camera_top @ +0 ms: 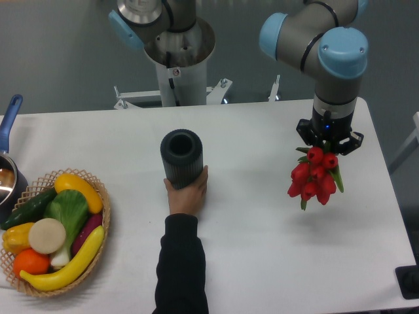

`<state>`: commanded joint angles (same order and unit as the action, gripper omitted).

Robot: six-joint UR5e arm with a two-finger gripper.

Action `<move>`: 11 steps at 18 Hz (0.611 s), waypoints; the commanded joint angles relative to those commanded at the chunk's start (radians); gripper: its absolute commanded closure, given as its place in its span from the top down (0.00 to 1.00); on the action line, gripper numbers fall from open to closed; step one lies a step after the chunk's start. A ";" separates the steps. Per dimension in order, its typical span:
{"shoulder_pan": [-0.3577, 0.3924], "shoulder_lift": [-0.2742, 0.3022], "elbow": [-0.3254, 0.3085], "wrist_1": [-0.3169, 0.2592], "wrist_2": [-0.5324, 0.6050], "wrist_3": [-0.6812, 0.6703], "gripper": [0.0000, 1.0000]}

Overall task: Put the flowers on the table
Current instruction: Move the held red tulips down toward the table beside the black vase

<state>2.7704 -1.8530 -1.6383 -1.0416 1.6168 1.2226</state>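
The flowers (315,178), a bunch of red tulip buds with green leaves, hang buds-down from my gripper (325,145) at the right side of the white table (262,248). The stems are hidden inside and behind the gripper. The gripper is shut on the bunch and holds it above the tabletop. The dark ribbed vase (182,157) stands well to the left of the flowers, near the table's middle.
A person's hand and black sleeve (183,222) hold the vase from the front. A wicker basket (98,258) of vegetables and fruit sits at the front left. A blue-handled pot (8,171) is at the left edge. The arm's base stands behind the table.
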 joint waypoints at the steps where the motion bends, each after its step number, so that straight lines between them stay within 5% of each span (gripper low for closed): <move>1: 0.000 0.000 -0.002 -0.002 0.000 0.000 0.24; 11: -0.057 -0.057 0.006 0.014 -0.012 -0.057 0.24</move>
<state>2.7136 -1.9097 -1.6322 -1.0278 1.6045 1.1659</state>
